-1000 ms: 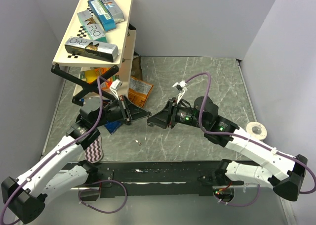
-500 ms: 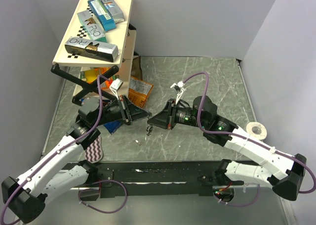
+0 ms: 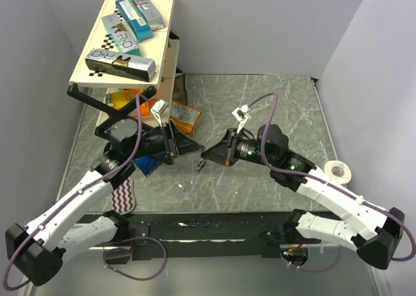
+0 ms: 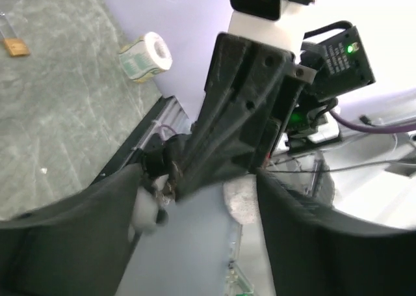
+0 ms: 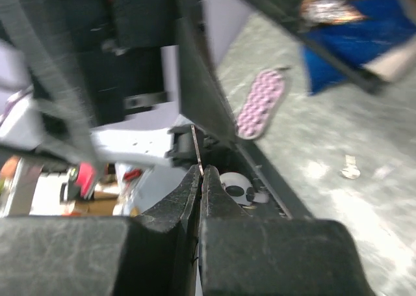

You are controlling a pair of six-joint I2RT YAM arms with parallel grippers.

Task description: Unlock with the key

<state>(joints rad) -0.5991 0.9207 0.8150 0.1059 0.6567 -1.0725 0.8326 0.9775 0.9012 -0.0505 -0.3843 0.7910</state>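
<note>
My right gripper (image 3: 204, 158) hangs above the middle of the table, shut on the key (image 3: 198, 166), a small dark cluster dangling just below its tip. In the right wrist view its jaws (image 5: 199, 172) are pressed together on a thin metal blade of the key (image 5: 195, 146) that sticks out edge-on. My left gripper (image 3: 189, 148) faces it from the left, tip almost touching, its fingers wide apart. The left wrist view shows this open gripper (image 4: 198, 179) with the key cluster (image 4: 164, 174) at the right gripper's tip. A small brass padlock (image 4: 14, 47) lies on the table far behind.
A tilted shelf (image 3: 97, 68) with boxed goods stands at the back left, snack packets (image 3: 183, 117) under it. A tiny silver bit (image 3: 182, 187) lies on the table, a purple dotted oblong (image 3: 123, 195) by my left arm, and a tape roll (image 3: 338, 171) at right.
The left gripper opened and drew up slightly. The right gripper closed on the key, which now hangs from it.
</note>
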